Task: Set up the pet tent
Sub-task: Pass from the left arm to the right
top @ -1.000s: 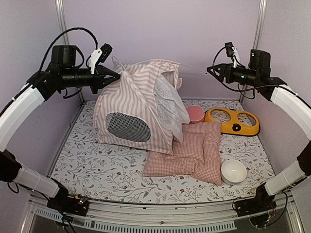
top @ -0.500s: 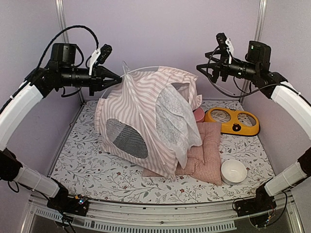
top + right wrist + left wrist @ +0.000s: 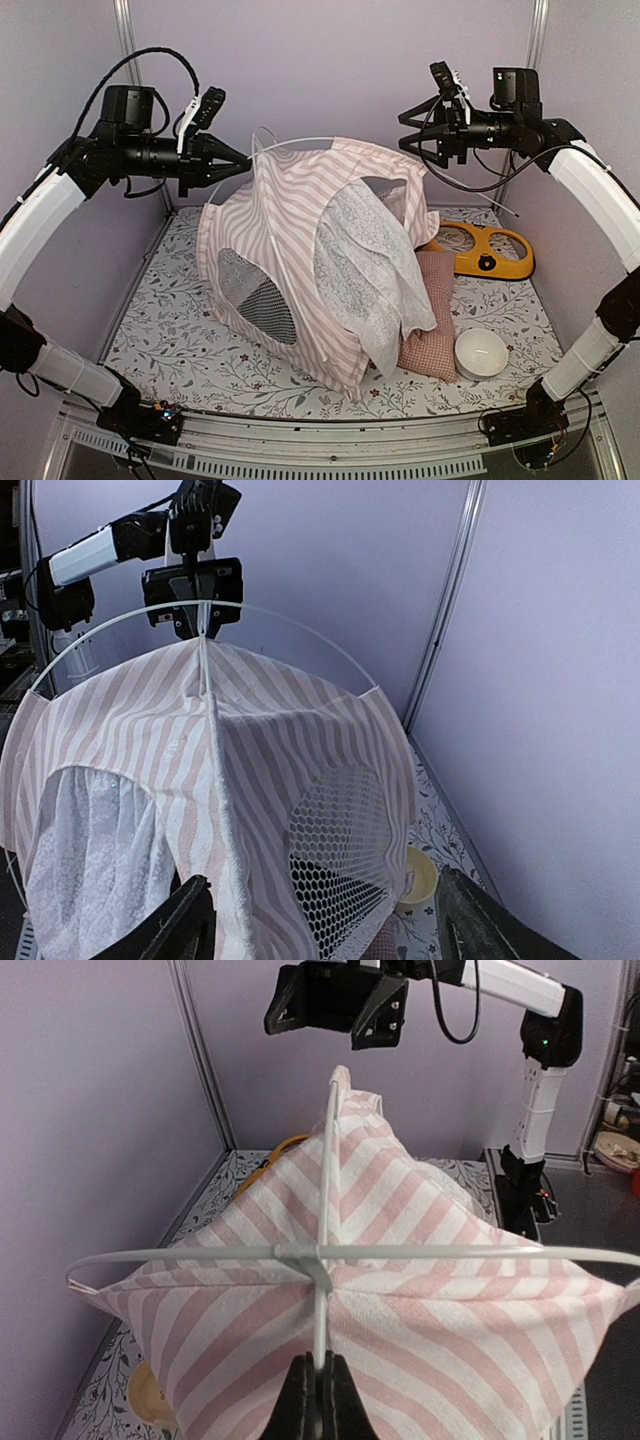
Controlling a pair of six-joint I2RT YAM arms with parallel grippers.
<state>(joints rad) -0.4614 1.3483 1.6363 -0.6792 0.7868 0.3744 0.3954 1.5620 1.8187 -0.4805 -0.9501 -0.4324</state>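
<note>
A pink-and-white striped pet tent [image 3: 300,230] stands lifted and tilted on a floral tabletop [image 3: 190,340], hanging below and between two robot arms. The left end effector [image 3: 240,165] is clenched partway along a thin white pole [image 3: 327,1180], which runs straight out from its fingertips across the roof to a crossing with a second pole. The right end effector [image 3: 410,133] hovers just beyond the tent's far top corner with its jaws spread wide, grasping nothing. Under that end effector, a sheer white curtain [image 3: 375,270] drapes down the door side, and a pink checked cushion [image 3: 428,320] lies partly beneath the tent's edge, with a white bowl [image 3: 480,352] and yellow feeder [image 3: 495,250] nearby. The tent looks very light and floppy: the fabric will sag and slide, while the poles seem springy and may whip loose. The poles, near their ends or crossing, look like the firmest places to take hold.
</note>
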